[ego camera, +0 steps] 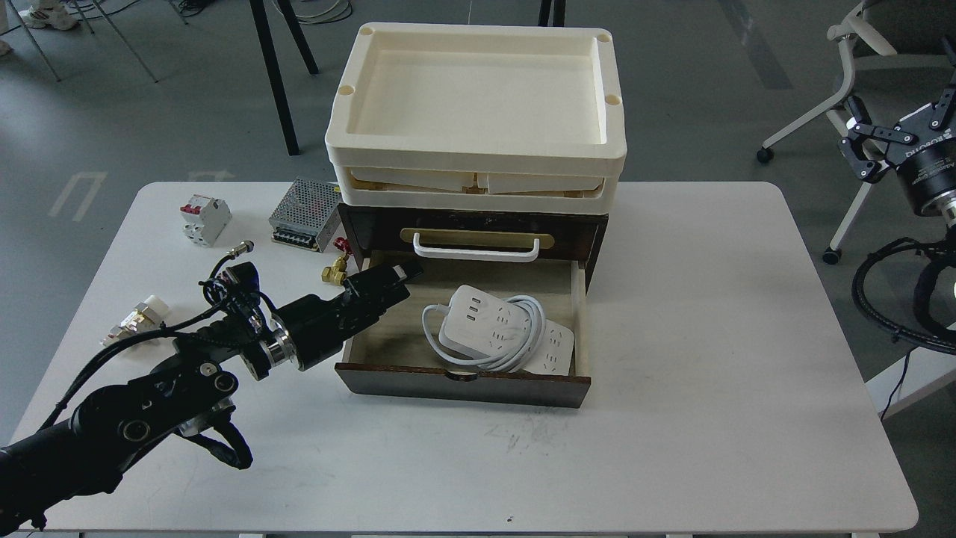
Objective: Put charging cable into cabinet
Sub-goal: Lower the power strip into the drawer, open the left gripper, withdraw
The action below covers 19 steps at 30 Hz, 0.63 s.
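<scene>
The charging cable (489, 329), a white power strip with its thick cord looped around it, lies flat inside the pulled-out light wood drawer (523, 388) of the dark brown cabinet (579, 232), towards the drawer's front right. My left gripper (388, 280) hovers over the drawer's back left corner, open and empty, apart from the strip. My right gripper (870, 142) is raised off the table at the far right, open and empty.
Two stacked cream trays (478, 161) sit on the cabinet, above its white handle (476, 250). Left of the cabinet are a perforated power supply box (305, 213), a white-and-red circuit breaker (203, 219), a brass fitting (334, 273) and a small connector (142, 317).
</scene>
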### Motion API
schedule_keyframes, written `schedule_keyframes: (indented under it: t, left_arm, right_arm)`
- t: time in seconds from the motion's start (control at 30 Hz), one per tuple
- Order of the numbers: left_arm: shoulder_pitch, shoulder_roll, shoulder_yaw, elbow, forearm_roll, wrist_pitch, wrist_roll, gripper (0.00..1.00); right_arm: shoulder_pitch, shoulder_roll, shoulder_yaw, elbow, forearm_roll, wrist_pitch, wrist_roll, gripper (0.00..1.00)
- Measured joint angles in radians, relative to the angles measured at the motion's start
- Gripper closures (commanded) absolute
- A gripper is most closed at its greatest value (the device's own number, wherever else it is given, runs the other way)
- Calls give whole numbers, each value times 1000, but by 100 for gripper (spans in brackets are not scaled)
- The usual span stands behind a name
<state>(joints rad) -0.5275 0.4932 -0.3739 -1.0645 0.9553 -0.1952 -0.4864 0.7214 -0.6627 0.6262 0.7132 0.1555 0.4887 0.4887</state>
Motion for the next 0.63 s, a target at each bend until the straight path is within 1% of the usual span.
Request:
schedule_keyframes:
  t: [0.07,0.13,0.2,0.27,0.33,0.5,0.63]
  left_arm:
    - [0,26,-23,-1,-12,-18,-2,1]
    - [0,52,-69,-1,-57,-54,-2,1]
    - [0,74,-127,-2,-144,-124,-2,1]
    - [0,104,-189,-1,-260,-220,-2,1]
    - [0,135,-237,6,-381,-270,-2,1]
    - [-1,185,-315,54,-647,-293,-3,1]
    - [-6,185,-380,116,-762,-294,-3,1]
  right_arm:
    - [0,0,8,1,0,0,0,0]
    - [0,1,17,1,0,0,0,0]
    - [0,2,24,4,0,0,0,0]
    - [0,5,27,6,0,0,0,0]
    - [3,12,28,7,0,0,0,0]
    - [9,27,44,14,0,0,0,0]
    - [3,22,71,91,2,0,0,0]
